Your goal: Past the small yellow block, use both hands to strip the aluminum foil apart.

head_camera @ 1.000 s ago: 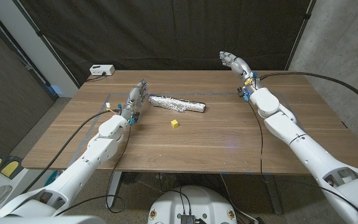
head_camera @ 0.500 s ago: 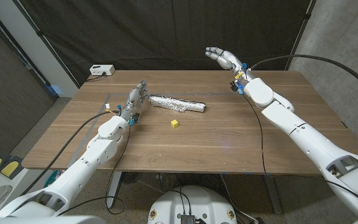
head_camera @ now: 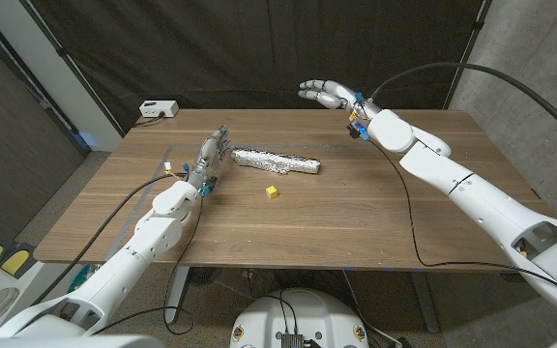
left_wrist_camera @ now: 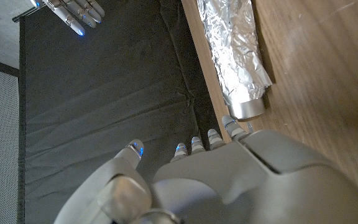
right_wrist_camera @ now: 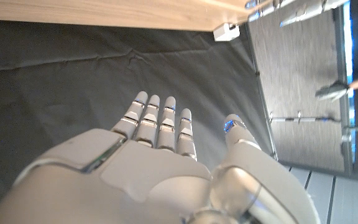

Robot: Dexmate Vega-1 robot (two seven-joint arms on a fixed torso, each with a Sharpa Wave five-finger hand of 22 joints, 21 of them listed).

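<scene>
A crumpled roll of aluminum foil (head_camera: 277,161) lies on the wooden table (head_camera: 356,213), just beyond a small yellow block (head_camera: 272,192). My left hand (head_camera: 211,155) stands beside the roll's left end, fingers extended and apart, holding nothing. The left wrist view shows that foil end (left_wrist_camera: 238,56) close ahead of my left hand (left_wrist_camera: 229,180), with a small gap between. My right hand (head_camera: 324,93) hovers high over the table's far edge, fingers spread, empty. In the right wrist view my right hand (right_wrist_camera: 160,162) faces the dark curtain.
A white box (head_camera: 158,109) with a cable sits at the table's far left corner. A black curtain hangs behind the table. Cables trail from both arms over the tabletop. Bare wood lies in front of the yellow block and to the right.
My right hand has swung leftward along the far edge of the table, staying raised and empty. The left hand, foil and block have not moved.
</scene>
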